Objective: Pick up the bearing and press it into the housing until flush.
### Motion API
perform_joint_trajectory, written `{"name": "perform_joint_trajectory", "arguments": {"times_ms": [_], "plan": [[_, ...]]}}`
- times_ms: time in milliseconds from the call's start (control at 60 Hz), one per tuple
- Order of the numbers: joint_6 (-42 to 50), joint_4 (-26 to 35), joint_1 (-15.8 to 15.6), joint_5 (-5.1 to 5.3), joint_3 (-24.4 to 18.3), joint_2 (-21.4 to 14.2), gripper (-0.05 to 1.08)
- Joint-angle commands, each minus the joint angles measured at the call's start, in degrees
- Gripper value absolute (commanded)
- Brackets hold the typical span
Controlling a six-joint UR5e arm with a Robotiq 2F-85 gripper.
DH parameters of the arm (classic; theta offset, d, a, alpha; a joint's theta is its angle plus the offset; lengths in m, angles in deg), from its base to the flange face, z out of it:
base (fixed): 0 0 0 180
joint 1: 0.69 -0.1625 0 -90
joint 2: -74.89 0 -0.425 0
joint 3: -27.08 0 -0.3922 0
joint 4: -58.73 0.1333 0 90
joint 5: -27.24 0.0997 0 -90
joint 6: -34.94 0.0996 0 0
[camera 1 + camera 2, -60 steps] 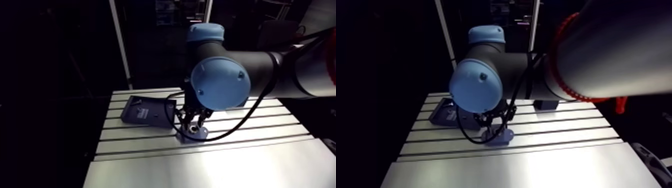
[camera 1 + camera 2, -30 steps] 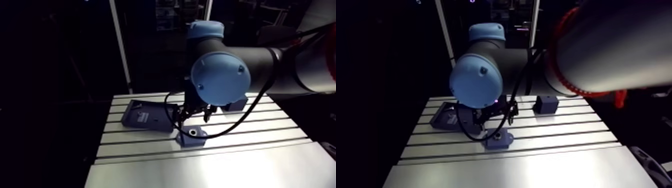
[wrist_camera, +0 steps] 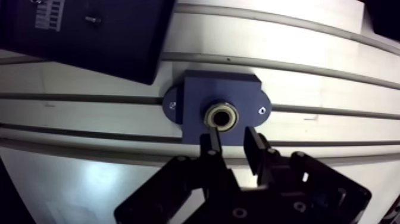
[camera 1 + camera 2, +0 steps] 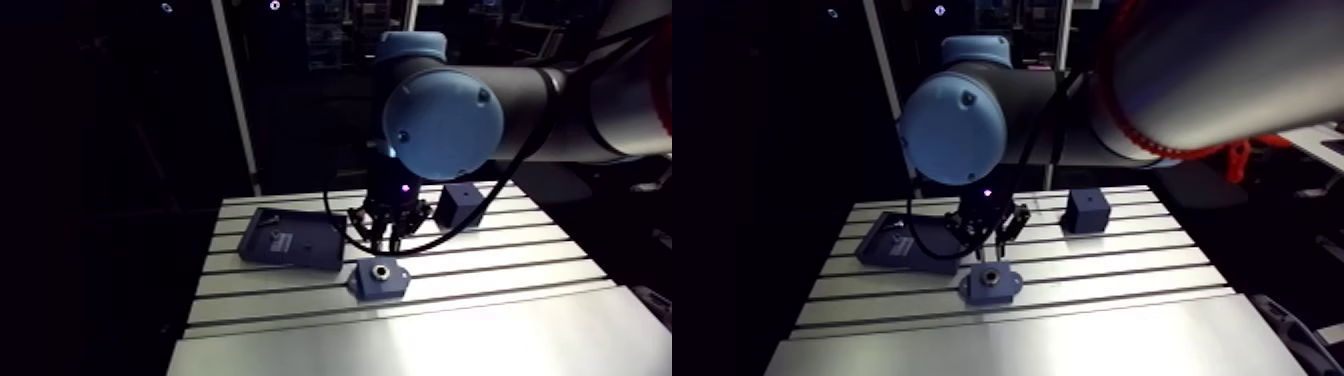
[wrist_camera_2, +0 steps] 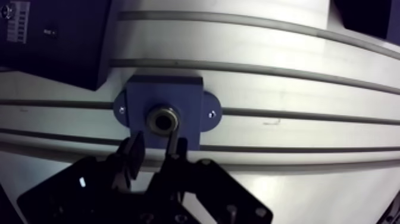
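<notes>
Slotted alu table (image 4: 500,330) carries 3 dark-blue items: 1 housing (image 3: 196,95) near the middle, 1 flat plate (image 4: 293,238) to its far left and 1 block (image 4: 461,205) to its far right. 1 bearing (image 3: 221,117), a metal ring, sits in the housing's bore; can't tell if it's flush. Gripper (image 3: 233,148) hangs above the housing's edge, clear of it. Its 2 fingers (image 3: 210,145) stand apart w/ nothing between them.

The metal-ringed bearing (image 3: 221,117) sits seated in the blue housing (image 3: 196,95), lying flat.
</notes>
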State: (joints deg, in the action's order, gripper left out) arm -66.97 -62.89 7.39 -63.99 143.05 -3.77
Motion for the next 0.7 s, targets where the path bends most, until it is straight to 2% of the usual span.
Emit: {"name": "perform_joint_trajectory", "arguments": {"times_ms": [17,400,700], "plan": [[0.71,0.2,0.01,0.31,0.0,0.38,1.07],[0.78,-0.33,0.09,-0.04,0.25,2.23,1.07],[0.7,-3.47,0.0,0.13,1.74,2.42,1.07]]}}
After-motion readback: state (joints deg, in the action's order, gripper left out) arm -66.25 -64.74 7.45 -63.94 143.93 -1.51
